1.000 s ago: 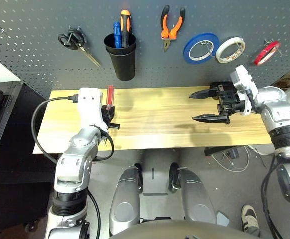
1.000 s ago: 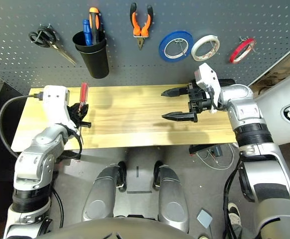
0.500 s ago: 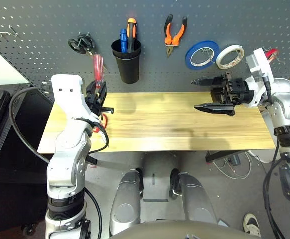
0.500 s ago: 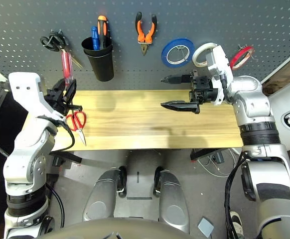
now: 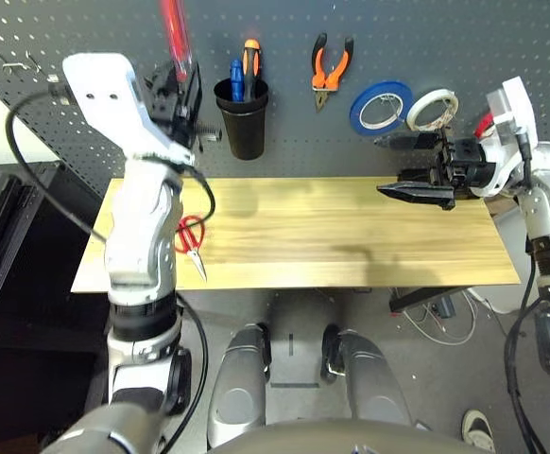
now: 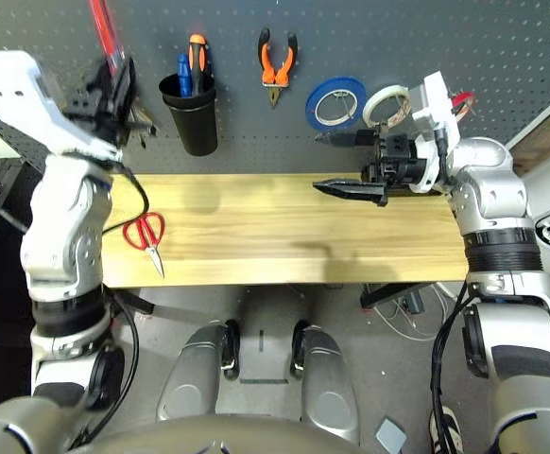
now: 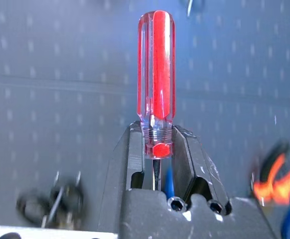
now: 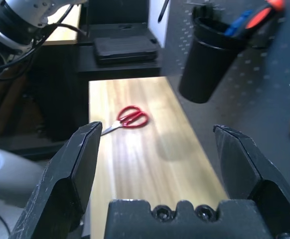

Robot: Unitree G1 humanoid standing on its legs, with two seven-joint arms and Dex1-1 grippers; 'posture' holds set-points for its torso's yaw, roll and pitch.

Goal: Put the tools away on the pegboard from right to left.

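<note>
Left of the black cup (image 5: pixel 245 126) and close to the pegboard (image 5: pixel 294 57), the left hand (image 7: pixel 157 132) grips the red-handled screwdriver (image 7: pixel 156 69). The left wrist view brings out its clear red-striped handle standing past the fingertips and the metal shaft between the fingers; the eye views give its place beside the cup. That wrist view also picks out the black-handled scissors (image 7: pixel 53 204), which the left hand largely covers in the eye views.

Right of the cup, the right hand (image 8: pixel 160 127) is released, fingers spread wide and nothing between them. Behind that arm the red tape ring (image 6: pixel 462 104) is partly covered, more of it visible to the right eye than the left.

The red-handled scissors (image 5: pixel 191 244) lie on the worktop (image 5: pixel 332 232), lower left of the cup; the orange-and-black-handled pliers (image 5: pixel 328 76) hang right of it.
</note>
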